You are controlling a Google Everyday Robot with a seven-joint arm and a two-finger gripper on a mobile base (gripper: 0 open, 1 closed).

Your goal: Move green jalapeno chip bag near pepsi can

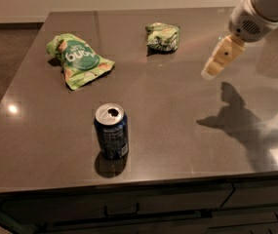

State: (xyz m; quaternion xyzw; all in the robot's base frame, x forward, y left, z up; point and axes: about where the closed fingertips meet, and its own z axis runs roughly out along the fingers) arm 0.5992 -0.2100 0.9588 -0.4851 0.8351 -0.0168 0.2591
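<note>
The green jalapeno chip bag (163, 36) is small, dark green and crumpled, and lies at the back middle of the dark countertop (177, 111). The pepsi can (111, 131) stands upright near the front edge, left of centre, with its top opened. My gripper (215, 63) hangs above the counter at the right, pointing down and to the left. It is to the right of the chip bag, clear of it, and holds nothing that I can see. Its shadow falls on the counter at the right.
A larger bright light-green bag (77, 60) with white lettering lies at the back left. The counter's front edge runs above drawers (124, 209). The floor (7, 67) lies beyond the left edge.
</note>
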